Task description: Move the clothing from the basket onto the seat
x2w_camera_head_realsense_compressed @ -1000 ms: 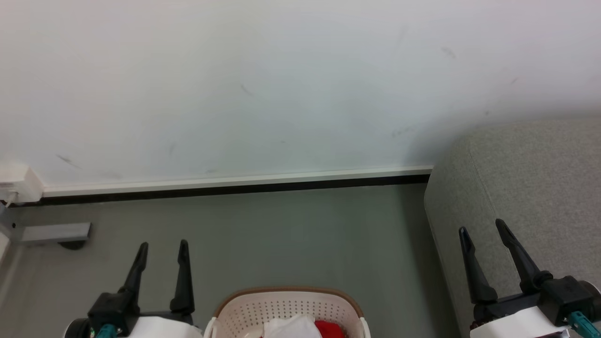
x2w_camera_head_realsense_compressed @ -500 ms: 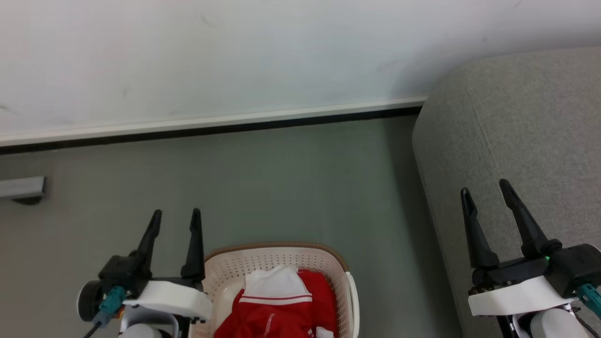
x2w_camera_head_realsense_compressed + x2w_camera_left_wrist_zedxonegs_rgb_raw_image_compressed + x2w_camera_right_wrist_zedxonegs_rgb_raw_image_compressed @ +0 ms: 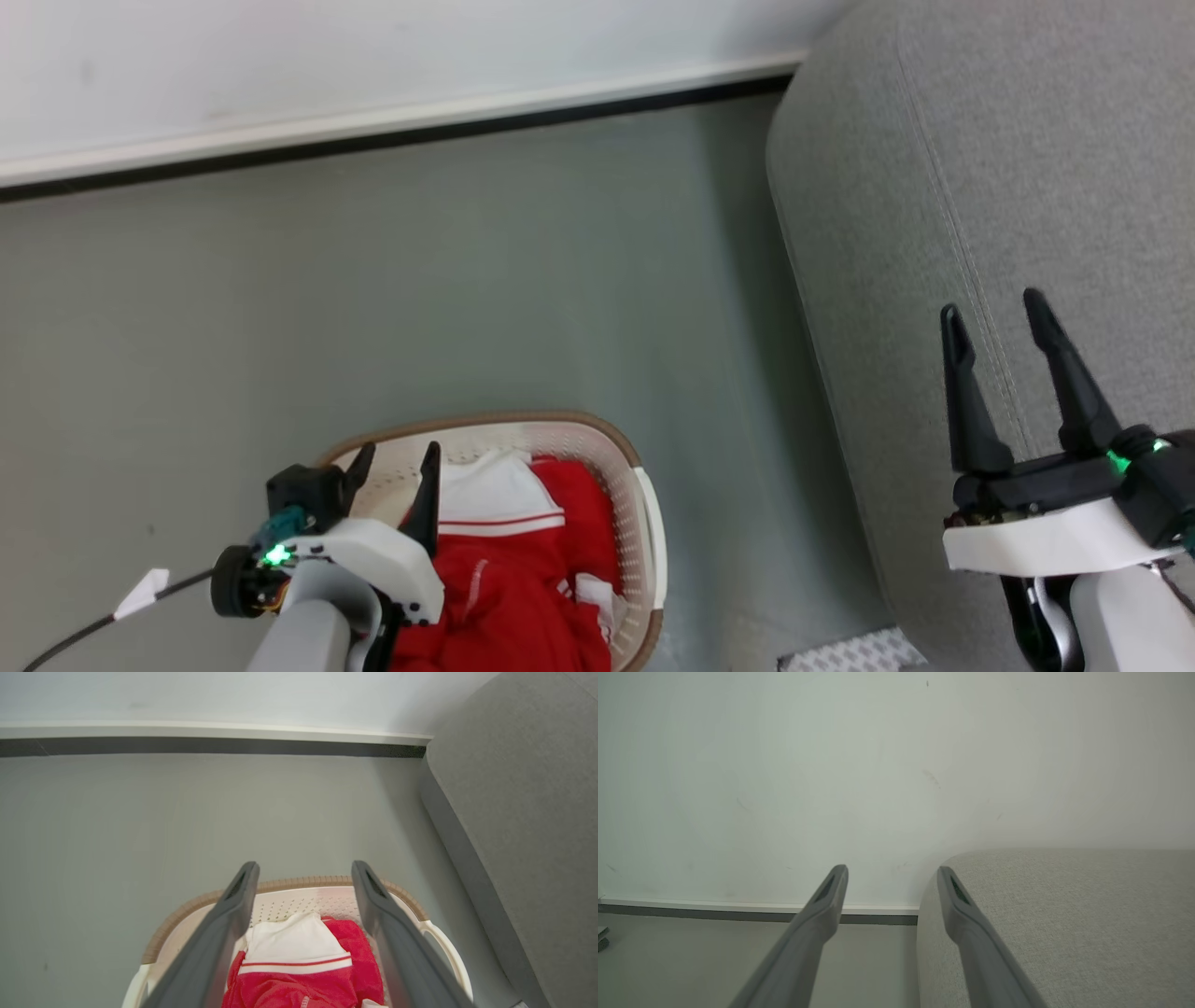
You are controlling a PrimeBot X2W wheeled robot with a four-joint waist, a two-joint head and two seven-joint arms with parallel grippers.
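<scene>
Head view: the basket [image 3: 571, 422] stands on the grey floor [image 3: 373, 280]. The clothing [image 3: 509, 583] lies inside it, red cloth heaped toward the near rim and a white part toward the far rim. The left hand [image 3: 398, 453] is over the basket's far-left part, fingers spread and holding nothing. The clothing lies just right of and nearer than its fingertips. The seat [image 3: 934, 140] is to the basket's right, with a strip of floor between them. The right hand [image 3: 991, 308] is over the seat's left edge, wide and empty.

Left wrist view: the left hand [image 3: 304, 865] is wide, its tips framing the basket's [image 3: 303, 880] far rim. The clothing [image 3: 299, 984] shows in the gap, lower down.

Right wrist view: the right hand [image 3: 893, 869] is wide and empty, its right finger over the seat's [image 3: 1064, 914] rounded end.
</scene>
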